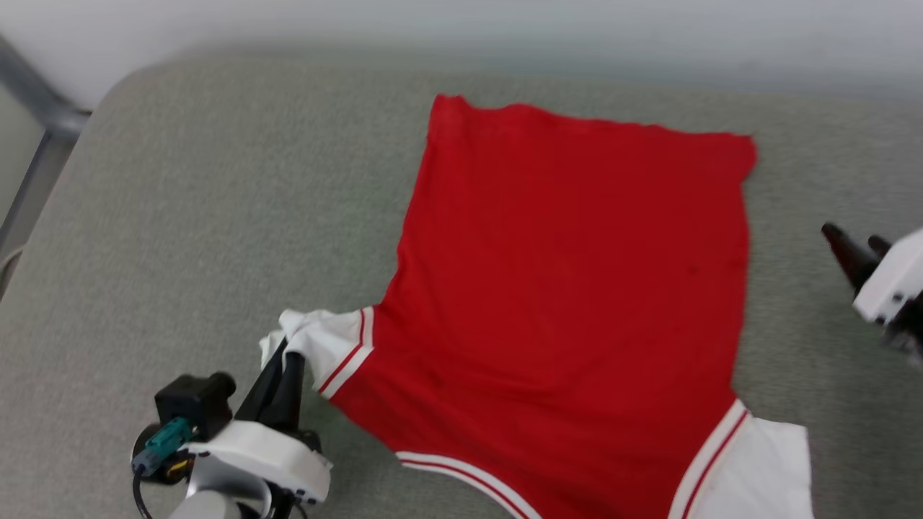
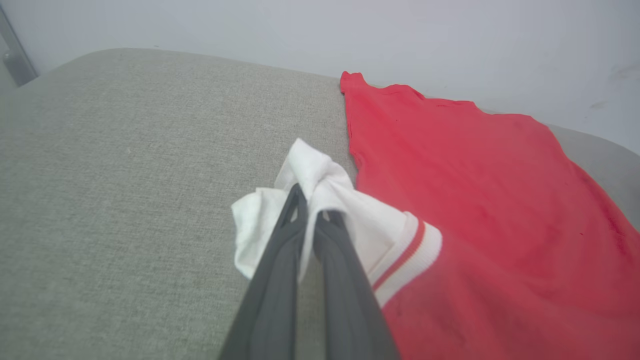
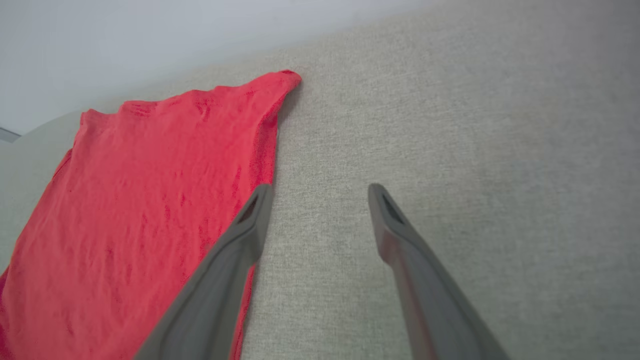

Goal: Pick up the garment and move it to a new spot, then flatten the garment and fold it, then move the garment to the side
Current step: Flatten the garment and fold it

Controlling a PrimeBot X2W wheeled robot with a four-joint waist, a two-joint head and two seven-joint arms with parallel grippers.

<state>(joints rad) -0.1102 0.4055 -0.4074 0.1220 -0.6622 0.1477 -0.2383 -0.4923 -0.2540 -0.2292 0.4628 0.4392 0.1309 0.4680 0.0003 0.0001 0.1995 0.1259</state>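
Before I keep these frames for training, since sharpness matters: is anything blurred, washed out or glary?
Head view: the right gripper is smeared with blur. Left wrist view: the left gripper goes soft toward the bottom edge, and the garment looks washed-out pink. Right wrist view: the grey fabric surface shows crisp weave. Lighting even, no glare anywhere.

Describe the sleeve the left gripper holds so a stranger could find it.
A red garment lies spread on the grey cushion. At its near left corner, the white sleeve is bunched in the shut left gripper; the other sleeve lies flat, ungripped.
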